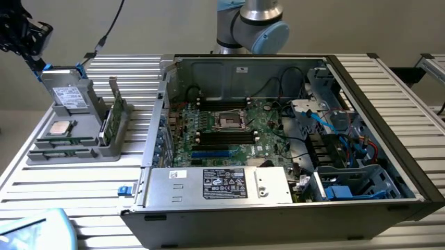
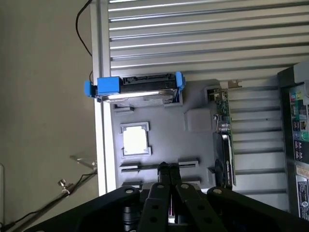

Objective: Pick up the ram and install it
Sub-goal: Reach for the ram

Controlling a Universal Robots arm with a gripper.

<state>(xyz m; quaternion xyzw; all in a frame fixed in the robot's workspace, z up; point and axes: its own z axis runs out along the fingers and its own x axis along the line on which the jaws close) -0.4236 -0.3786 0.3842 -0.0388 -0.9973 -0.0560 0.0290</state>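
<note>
Hangs over the grey parts tray (image 1: 38,156), at the exterior view's left of the ribbed tabletop (image 1: 70,192), with jaws pressed fully together and gripping nothing. Looks down, in the wrist view, past the closed fingertips (image 2: 163,174) onto that tray: silver CPU chip (image 2: 135,141), hard drive (image 2: 140,89) in its blue bracket, expansion card (image 2: 224,140) standing on edge.

Puts the ram (image 1: 64,140) in the tray as a thin green strip in a slot toward the near end, just nearer than the CPU chip and well apart from the open computer case (image 1: 389,156) at the exterior view's right. Leaves the memory slots (image 1: 226,136) on the motherboard (image 1: 271,130) dark and, as far as can be told, unfilled.

Reads as the approach before the pick: nothing lifted, nothing installed. Calls, by this judgement, for jaws opened enough to straddle the thin board, squared to its faces, and brought down without nudging the CPU chip just beside.
</note>
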